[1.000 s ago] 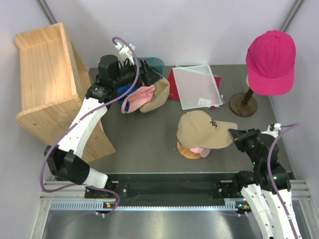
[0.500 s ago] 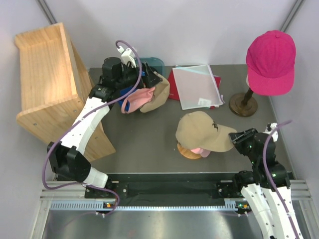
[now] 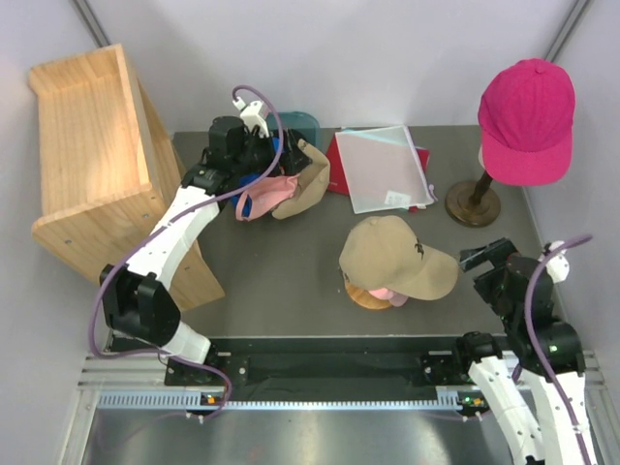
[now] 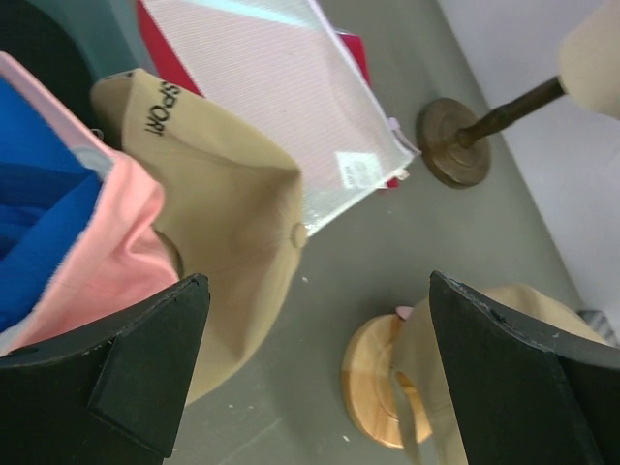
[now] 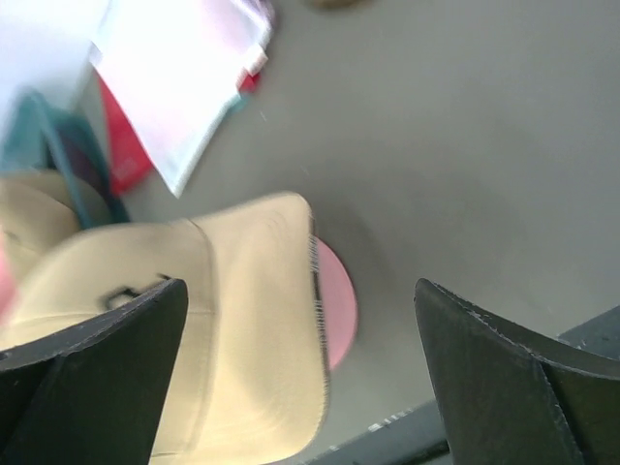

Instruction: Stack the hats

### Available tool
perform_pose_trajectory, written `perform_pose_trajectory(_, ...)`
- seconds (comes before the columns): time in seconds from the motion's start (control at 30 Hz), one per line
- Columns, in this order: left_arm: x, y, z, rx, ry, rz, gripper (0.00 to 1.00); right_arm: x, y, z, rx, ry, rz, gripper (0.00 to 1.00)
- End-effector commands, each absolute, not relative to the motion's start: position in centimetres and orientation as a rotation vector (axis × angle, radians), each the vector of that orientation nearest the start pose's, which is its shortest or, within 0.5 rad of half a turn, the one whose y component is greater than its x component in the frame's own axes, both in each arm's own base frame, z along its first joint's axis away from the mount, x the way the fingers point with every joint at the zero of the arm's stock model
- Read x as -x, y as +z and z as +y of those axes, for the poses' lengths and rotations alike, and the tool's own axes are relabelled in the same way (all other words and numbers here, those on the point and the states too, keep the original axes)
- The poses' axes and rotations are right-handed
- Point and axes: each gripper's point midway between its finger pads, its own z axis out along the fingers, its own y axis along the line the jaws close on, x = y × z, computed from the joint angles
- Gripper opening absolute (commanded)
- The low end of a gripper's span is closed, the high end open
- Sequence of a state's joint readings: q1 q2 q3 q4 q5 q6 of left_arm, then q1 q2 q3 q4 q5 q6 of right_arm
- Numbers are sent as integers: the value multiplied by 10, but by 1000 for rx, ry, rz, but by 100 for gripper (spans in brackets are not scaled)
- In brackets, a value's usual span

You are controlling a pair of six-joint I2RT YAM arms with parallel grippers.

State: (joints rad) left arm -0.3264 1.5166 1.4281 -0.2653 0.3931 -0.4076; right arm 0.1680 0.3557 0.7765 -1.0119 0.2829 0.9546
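Two caps sit stacked on the wooden stand, near centre: tan cap over pink cap. The far-left heap is next, I judge; the left gripper, jaws spread, hovers over it and should pinch one brim only. The right gripper, spread and empty, stands near right.

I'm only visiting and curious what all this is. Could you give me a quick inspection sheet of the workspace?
Surface: dark grey table, no spills seen.
Job's things: magenta cap on the mannequin stand; tan cap on a wooden knob stand, pink brim beneath it; pink cap, blue cap and second tan cap heaped back left.
Clutter: clear zip pouch over a red folder; wooden shelf at left.
Tools: left tool open above the heap; right tool open, holding nothing.
Cables: purple cable along each arm.
Surroundings: pale walls.
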Motion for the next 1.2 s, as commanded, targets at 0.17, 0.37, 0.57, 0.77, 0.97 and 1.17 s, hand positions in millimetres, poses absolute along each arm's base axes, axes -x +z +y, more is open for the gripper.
perform_pose_trajectory(0.17, -445, 247, -203, -162, -602, 2044, 97, -195, 285, -11, -950, 309, 1669, 100)
perform_pose_trajectory(0.37, -470, 220, -187, -157, -438, 2067, 92, -227, 295, 5, -898, 385, 1657, 100)
perform_pose_trajectory(0.57, -489, 206, -185, -178, -380, 2056, 92, -240, 300, 10, -875, 410, 1637, 100)
perform_pose_trajectory(0.77, -493, 224, -192, -207, -410, 2001, 92, -251, 308, 11, -845, 391, 1643, 100)
perform_pose_trajectory(0.97, -489, 258, -191, -230, -408, 1946, 93, -257, 310, 10, -838, 378, 1644, 100)
perform_pose_trajectory(1.17, -493, 239, -187, -285, -346, 1973, 97, -262, 309, 8, -840, 376, 1643, 100)
